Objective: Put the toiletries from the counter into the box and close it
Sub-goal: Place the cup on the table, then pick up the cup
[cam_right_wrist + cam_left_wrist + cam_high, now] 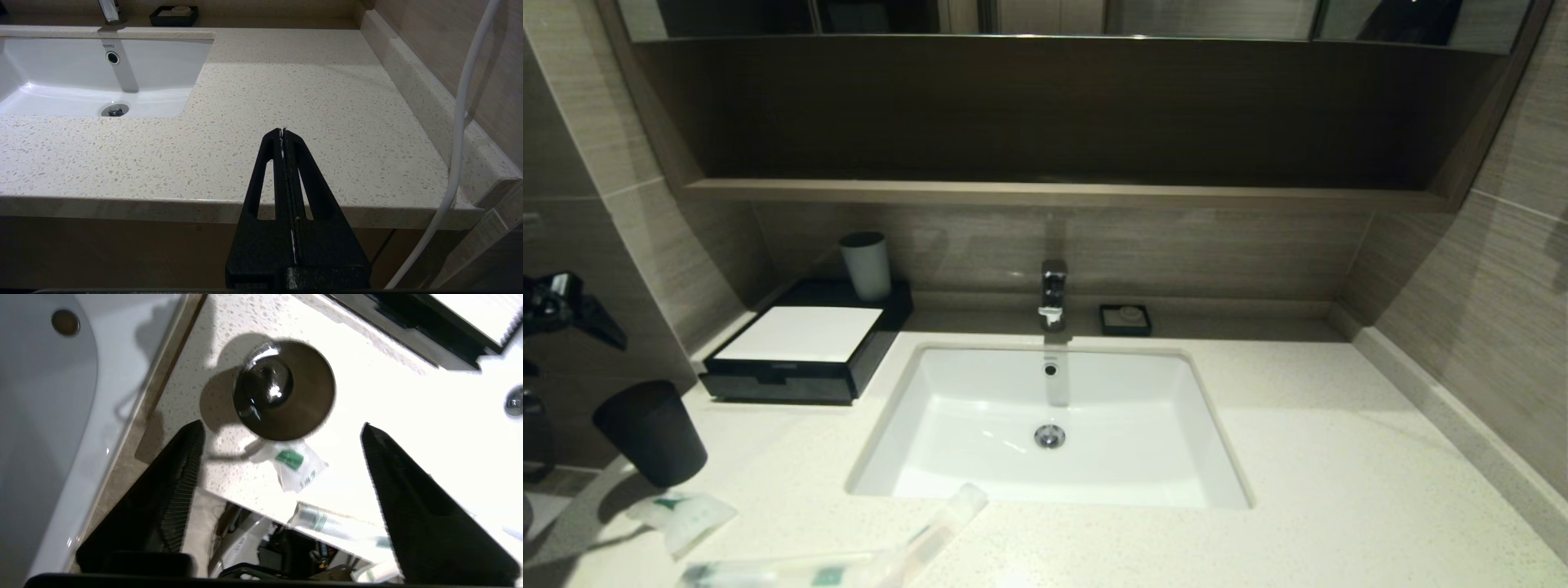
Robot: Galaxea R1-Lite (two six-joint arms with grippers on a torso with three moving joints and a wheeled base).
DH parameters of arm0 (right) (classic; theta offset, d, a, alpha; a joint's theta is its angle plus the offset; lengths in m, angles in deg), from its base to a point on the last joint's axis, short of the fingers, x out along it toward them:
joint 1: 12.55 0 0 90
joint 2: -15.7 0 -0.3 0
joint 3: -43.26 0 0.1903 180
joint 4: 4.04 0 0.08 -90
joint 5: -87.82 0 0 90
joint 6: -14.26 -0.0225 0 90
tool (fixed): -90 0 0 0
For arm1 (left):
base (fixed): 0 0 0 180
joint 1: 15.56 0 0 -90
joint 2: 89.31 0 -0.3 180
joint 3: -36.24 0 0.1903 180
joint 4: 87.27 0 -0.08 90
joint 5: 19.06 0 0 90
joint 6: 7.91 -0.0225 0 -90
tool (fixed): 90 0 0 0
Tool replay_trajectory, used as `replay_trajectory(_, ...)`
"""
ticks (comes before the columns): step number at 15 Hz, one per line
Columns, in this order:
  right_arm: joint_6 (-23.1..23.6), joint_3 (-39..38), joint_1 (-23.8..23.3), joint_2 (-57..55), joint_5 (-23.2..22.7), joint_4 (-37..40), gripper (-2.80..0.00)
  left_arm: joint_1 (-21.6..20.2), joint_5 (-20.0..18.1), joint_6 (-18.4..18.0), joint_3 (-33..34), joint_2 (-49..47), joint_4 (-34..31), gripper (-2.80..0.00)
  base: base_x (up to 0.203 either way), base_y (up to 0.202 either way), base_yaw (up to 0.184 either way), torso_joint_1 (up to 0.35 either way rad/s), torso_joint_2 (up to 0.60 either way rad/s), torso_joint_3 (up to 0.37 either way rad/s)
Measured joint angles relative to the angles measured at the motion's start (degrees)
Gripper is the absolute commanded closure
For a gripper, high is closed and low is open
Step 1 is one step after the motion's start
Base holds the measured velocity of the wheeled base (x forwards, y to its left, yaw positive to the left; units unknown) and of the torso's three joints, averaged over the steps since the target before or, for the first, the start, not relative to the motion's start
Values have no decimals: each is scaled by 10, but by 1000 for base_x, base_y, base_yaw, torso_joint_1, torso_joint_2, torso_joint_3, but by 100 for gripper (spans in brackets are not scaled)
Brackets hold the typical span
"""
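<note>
sink [53,87]: "TOTO" is printed by the overflow
left gripper [282,433]: held released above sachet [298,465]
right gripper [284,132]: kept clenched, empty

"TOTO" is printed on the sink's [81,94] back wall above the overflow hole; the sachet's [300,467] green label is unreadable.

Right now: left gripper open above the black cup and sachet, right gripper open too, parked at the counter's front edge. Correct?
Not quite. The right gripper is shut, fingers pressed together in the right wrist view. The left gripper is open above the black cup and sachet.
</note>
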Motion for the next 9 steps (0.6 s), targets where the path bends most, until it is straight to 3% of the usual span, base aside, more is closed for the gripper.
replay_trajectory(2, 0, 0, 0, 0, 0, 0, 0, -11, -13, -42, 83, 59, 37, 0, 0, 0, 0, 0, 0, 0)
replay_trajectory(4, 0, 0, 0, 0, 0, 0, 0, -23, -17, -84, 189, 112, 113, 0, 0, 0, 0, 0, 0, 0)
replay_trajectory(9, 0, 0, 0, 0, 0, 0, 0, -61, -8, -133, 369, 224, 293, 0, 0, 0, 0, 0, 0, 0)
